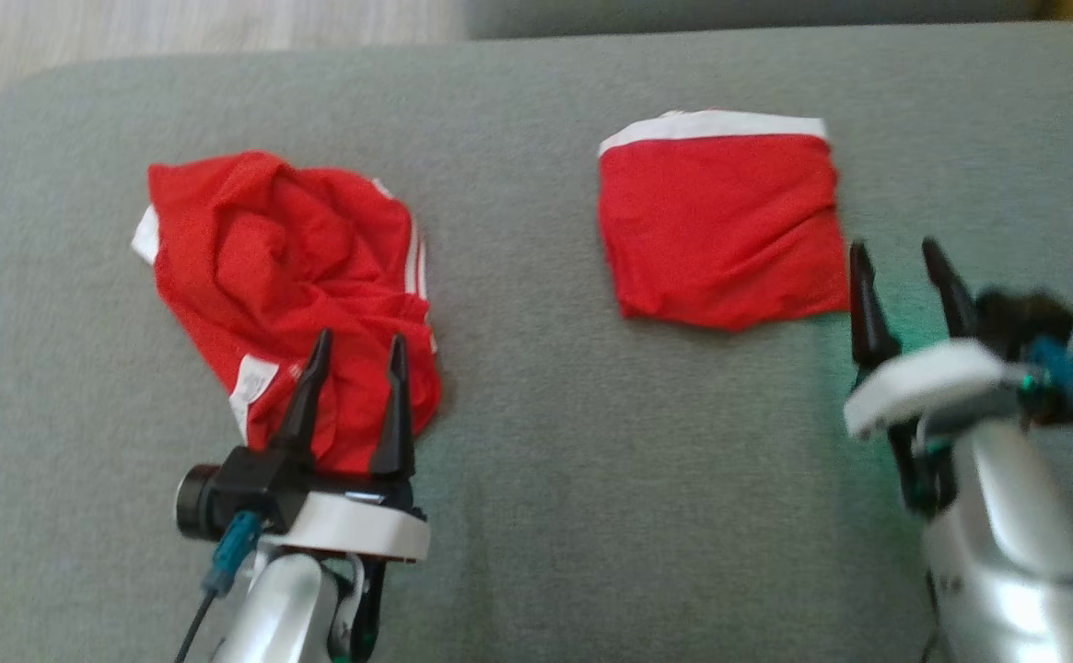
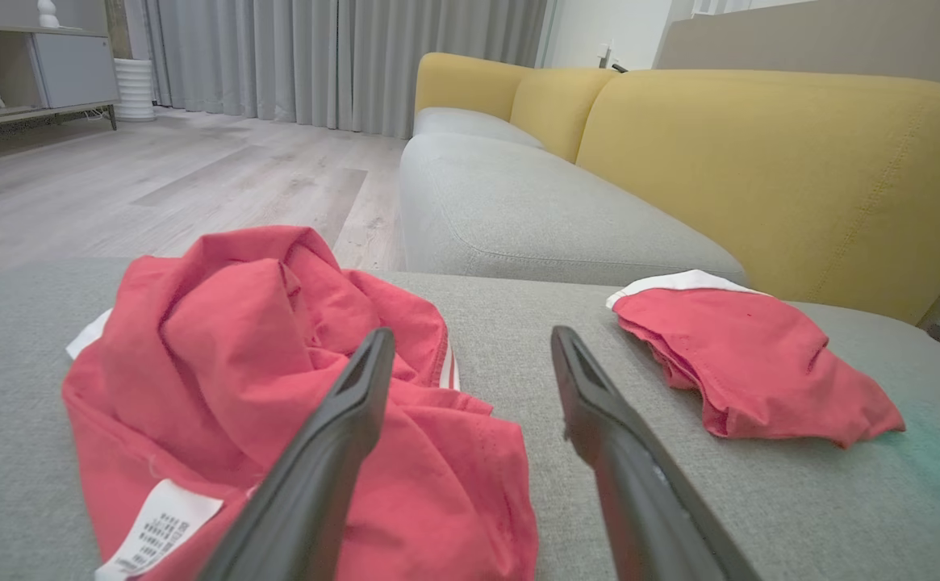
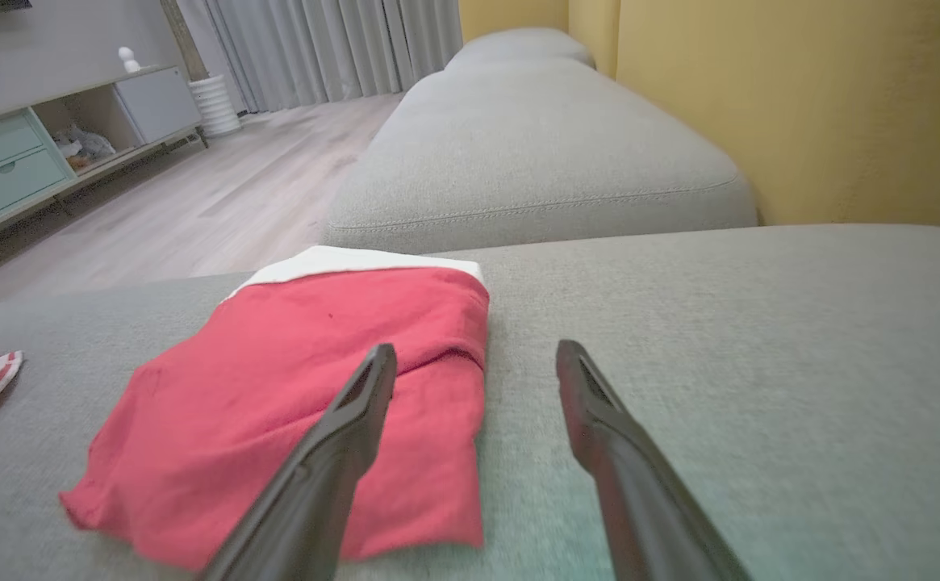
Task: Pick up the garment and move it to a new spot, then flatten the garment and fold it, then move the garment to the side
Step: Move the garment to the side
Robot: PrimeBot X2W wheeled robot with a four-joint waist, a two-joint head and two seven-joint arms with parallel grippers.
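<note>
A crumpled red garment [image 1: 287, 276] with white stripes and a white label lies on the left of the grey cushion [image 1: 518, 442]; the left wrist view shows that garment [image 2: 260, 387] bunched up. My left gripper [image 1: 356, 345] stands open at its near edge, fingers over the cloth, holding nothing. A folded red garment [image 1: 720, 226] with a white band lies flat at the right; in the right wrist view this folded garment [image 3: 308, 387] is left of the fingers. My right gripper [image 1: 900, 253] is open just beyond its right edge, holding nothing.
The cushion's rounded far-left corner [image 1: 11, 110] drops to a pale wooden floor [image 2: 155, 177]. A second grey seat [image 3: 534, 153] and yellow backrests [image 2: 776, 169] lie beyond. A low cabinet [image 3: 26, 153] and curtains [image 2: 340, 56] stand across the room.
</note>
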